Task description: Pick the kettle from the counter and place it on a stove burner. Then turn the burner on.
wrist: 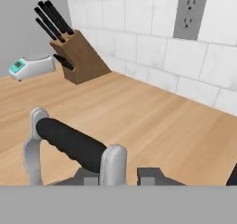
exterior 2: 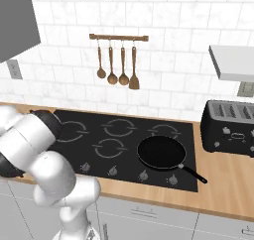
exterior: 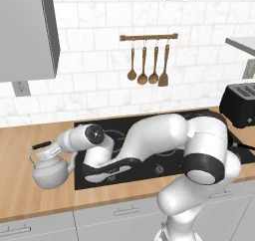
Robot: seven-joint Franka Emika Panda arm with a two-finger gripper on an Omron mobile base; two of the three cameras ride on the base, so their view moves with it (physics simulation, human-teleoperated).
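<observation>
Kettle (exterior: 49, 171) sits on the counter (exterior: 30, 200), just left of the black cooktop (exterior 2: 124, 140), spout toward the cooktop, lid on. Arm reaches low and left across the cooktop, and the gripper (exterior: 59, 146) is at the kettle's black handle (wrist: 69, 142). Hand view looks along that handle: black bar between two silver brackets, close in front of the finger tips (wrist: 155, 176). Jaws are open, not yet clamped on the handle. Kettle's base looks to be on the wood. Big burner ring (exterior 2: 117, 127) is bare. Frying pan (exterior 2: 161, 152) sits on the front right ring. Toaster (exterior 2: 230, 127) stands right of the cooktop. Knife block (wrist: 76, 54) and a small scale (wrist: 30, 66) are further along the counter. Wooden utensils (exterior 2: 118, 65) hang on the tiled wall.
</observation>
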